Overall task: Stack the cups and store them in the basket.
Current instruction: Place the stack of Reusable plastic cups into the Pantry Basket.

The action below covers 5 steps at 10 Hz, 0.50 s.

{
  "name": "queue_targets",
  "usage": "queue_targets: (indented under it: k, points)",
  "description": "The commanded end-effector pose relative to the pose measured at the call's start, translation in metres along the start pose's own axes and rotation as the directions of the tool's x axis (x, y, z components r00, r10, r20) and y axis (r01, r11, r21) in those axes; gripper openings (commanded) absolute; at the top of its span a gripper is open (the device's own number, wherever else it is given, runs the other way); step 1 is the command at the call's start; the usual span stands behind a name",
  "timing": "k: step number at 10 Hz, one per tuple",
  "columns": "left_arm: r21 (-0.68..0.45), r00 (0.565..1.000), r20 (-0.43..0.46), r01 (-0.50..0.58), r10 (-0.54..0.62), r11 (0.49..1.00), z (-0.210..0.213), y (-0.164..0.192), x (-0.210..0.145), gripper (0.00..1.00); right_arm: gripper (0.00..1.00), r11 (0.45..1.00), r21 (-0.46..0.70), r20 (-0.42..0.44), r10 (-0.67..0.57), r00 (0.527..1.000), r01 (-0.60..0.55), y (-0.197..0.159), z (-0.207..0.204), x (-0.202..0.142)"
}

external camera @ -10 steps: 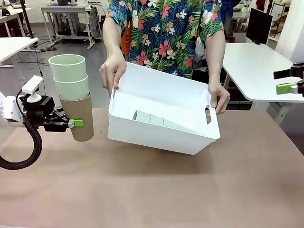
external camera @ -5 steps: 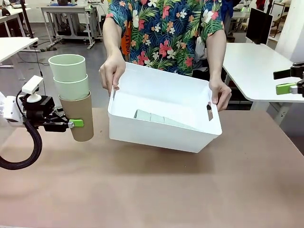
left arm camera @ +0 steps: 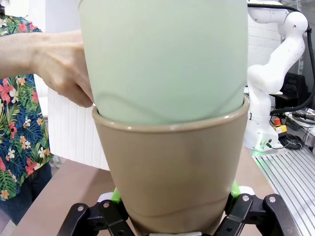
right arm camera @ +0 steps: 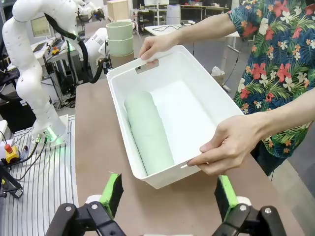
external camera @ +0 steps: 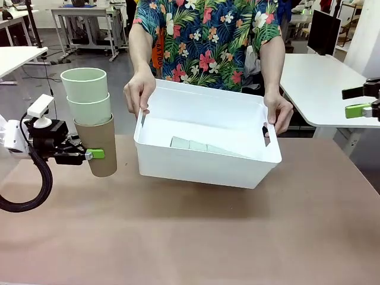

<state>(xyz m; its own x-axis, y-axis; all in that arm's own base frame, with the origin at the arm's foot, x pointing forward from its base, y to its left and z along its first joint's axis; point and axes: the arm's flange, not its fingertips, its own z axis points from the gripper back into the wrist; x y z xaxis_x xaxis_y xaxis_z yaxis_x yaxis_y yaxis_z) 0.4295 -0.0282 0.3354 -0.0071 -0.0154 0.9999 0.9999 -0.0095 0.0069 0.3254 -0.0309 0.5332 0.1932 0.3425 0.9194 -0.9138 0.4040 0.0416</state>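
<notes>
The basket (external camera: 205,163) is over the middle of the bench (external camera: 196,237). A person stands behind it, with one hand (external camera: 140,92) at its left end and the other hand (external camera: 279,111) at its right. The nested cups (external camera: 199,146) lie sideways inside. Left of the basket, apart from it, the upright cup stack (external camera: 89,113) stands in the left pincer (external camera: 95,155). The right pincer (external camera: 360,101) is far right.

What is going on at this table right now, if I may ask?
The left gripper holds an upright stack of three cups, tan at the bottom with two mint ones nested in it, beside the basket. A person grips the basket at both ends; more mint cups lie on their side inside it. The right gripper is open, holding nothing.
</notes>
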Motion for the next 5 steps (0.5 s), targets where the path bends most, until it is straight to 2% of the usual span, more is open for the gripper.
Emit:
queue_targets:
  k: [1,5]
  points:
    - [-0.003,1.0,0.007,0.002,-0.002,1.0,0.0001,-0.0018,0.0065,0.85,1.0,1.0,0.001,0.028,0.009,1.0,-0.009,-0.0024,-0.0028,0.0027]
    - [-0.003,1.0,0.007,0.002,-0.002,1.0,0.0001,-0.0018,0.0065,0.85,1.0,1.0,0.001,0.028,0.009,1.0,-0.009,-0.0024,-0.0028,0.0027]
